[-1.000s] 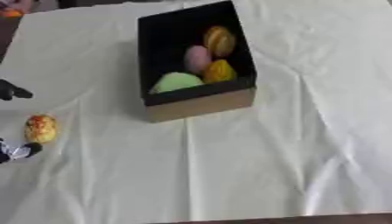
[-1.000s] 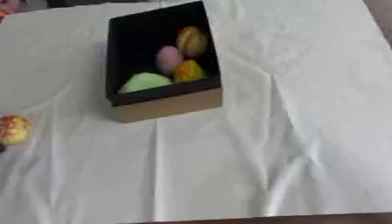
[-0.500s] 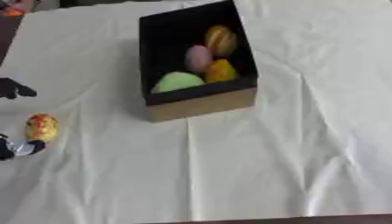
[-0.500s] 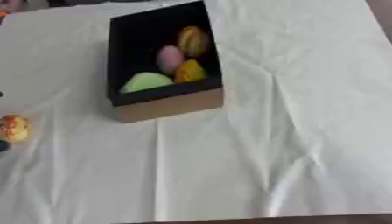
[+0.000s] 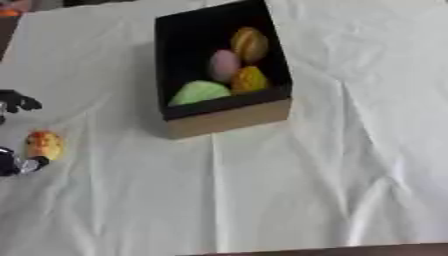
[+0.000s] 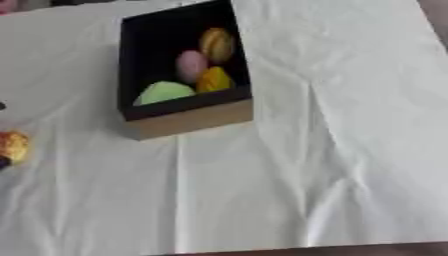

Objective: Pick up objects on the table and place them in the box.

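Note:
A black-lined cardboard box (image 5: pixel 229 116) stands on the white cloth at upper centre. Inside lie a pale green rounded piece (image 5: pixel 199 92), a pink oval (image 5: pixel 224 64), a yellow-orange piece (image 5: pixel 249 79) and a yellow-brown oval (image 5: pixel 249 44). A small yellow-and-orange object (image 5: pixel 44 144) lies on the cloth at the far left. My left hand (image 5: pixel 17 102) shows only at the left edge. One dark finger sits above the object with a gap, and another fingertip (image 5: pixel 26 165) is just below it, touching or nearly touching. The hand is open around the object. My right hand is out of sight.
The white cloth (image 5: pixel 306 175) covers the table, creased, with its front edge near the bottom. A dark strip of table (image 5: pixel 350 250) shows below it. Something orange (image 5: pixel 9 11) sits at the far upper-left corner.
Almost nothing has moved. The left hand's fingers stay on either side of the yellow-orange object, and the whole picture has shifted very slightly.

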`<action>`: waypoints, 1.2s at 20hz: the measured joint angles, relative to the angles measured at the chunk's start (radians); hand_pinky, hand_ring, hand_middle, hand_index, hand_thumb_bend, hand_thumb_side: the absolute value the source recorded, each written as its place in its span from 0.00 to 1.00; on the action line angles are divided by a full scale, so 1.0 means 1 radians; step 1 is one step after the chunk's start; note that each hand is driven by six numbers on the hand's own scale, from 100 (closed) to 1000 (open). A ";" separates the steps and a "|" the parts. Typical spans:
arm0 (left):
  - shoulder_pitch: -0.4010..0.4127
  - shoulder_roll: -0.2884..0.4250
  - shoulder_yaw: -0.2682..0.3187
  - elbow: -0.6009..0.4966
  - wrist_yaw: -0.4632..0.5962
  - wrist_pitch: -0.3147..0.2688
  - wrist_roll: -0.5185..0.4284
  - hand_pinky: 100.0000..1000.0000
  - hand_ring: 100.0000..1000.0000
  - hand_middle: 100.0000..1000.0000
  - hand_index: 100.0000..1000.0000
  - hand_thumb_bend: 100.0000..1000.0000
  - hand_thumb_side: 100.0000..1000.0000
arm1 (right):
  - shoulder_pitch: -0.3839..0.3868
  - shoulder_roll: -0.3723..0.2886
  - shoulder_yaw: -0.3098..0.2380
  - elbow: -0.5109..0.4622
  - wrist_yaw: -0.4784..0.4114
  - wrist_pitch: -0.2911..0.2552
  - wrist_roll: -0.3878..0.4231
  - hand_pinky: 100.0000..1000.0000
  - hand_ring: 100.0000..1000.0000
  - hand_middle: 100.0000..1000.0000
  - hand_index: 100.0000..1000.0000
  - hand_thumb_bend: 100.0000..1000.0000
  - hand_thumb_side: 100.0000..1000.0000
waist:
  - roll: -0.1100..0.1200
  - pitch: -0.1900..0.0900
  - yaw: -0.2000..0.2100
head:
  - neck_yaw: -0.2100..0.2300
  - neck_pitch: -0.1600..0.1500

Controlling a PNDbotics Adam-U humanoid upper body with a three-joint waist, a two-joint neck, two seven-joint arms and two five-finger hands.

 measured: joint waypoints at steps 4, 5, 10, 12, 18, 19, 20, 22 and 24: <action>-0.011 -0.014 -0.010 0.025 -0.001 -0.005 0.005 0.69 0.79 0.75 0.84 0.50 0.12 | 0.000 0.000 0.000 0.000 0.000 0.000 0.000 0.83 0.82 0.72 0.84 0.00 0.57 | 0.000 0.004 -0.005 | 0.003 -0.007; -0.011 -0.015 -0.011 0.031 -0.002 -0.007 0.006 0.69 0.79 0.75 0.83 0.50 0.11 | 0.000 0.000 0.000 0.000 0.000 0.000 0.000 0.83 0.82 0.72 0.84 0.00 0.57 | 0.000 0.004 -0.006 | 0.003 -0.007; -0.018 -0.015 -0.019 0.049 -0.013 -0.013 0.001 0.69 0.79 0.74 0.80 0.51 0.09 | -0.001 0.001 0.000 0.000 0.001 0.000 0.000 0.83 0.82 0.72 0.84 0.00 0.57 | 0.000 0.009 -0.006 | 0.004 -0.007; -0.018 -0.016 -0.023 0.056 -0.024 -0.019 -0.004 0.69 0.80 0.74 0.81 0.50 0.03 | -0.003 0.001 0.000 0.000 0.001 0.000 0.000 0.83 0.82 0.72 0.84 0.00 0.58 | 0.000 0.010 -0.007 | 0.004 -0.007; -0.019 -0.024 -0.028 0.090 -0.060 -0.031 -0.026 0.69 0.80 0.75 0.82 0.46 0.00 | -0.003 0.003 0.000 0.000 0.001 0.000 0.000 0.83 0.82 0.72 0.84 0.00 0.58 | 0.000 0.010 -0.010 | 0.005 -0.007; -0.020 -0.024 -0.028 0.096 -0.063 -0.031 -0.028 0.69 0.80 0.74 0.82 0.45 0.00 | -0.003 0.003 0.000 0.000 0.001 0.000 0.000 0.83 0.82 0.72 0.84 0.00 0.58 | 0.000 0.010 -0.010 | 0.005 -0.007; -0.020 -0.025 -0.028 0.102 -0.066 -0.030 -0.028 0.69 0.80 0.74 0.82 0.44 0.00 | -0.003 0.003 0.000 0.000 0.001 0.000 0.000 0.83 0.82 0.72 0.84 0.00 0.58 | 0.000 0.010 -0.010 | 0.005 -0.007; -0.025 -0.032 -0.028 0.112 -0.072 -0.030 -0.029 0.69 0.80 0.74 0.81 0.43 0.00 | -0.003 0.005 0.000 0.000 0.001 0.000 0.000 0.83 0.82 0.72 0.84 0.00 0.58 | 0.000 0.010 -0.010 | 0.005 -0.008; -0.028 -0.034 -0.028 0.121 -0.082 -0.030 -0.028 0.69 0.80 0.74 0.81 0.43 0.00 | -0.003 0.009 0.001 0.000 0.001 0.000 0.000 0.83 0.82 0.72 0.84 0.00 0.58 | 0.000 0.010 -0.011 | 0.006 -0.008</action>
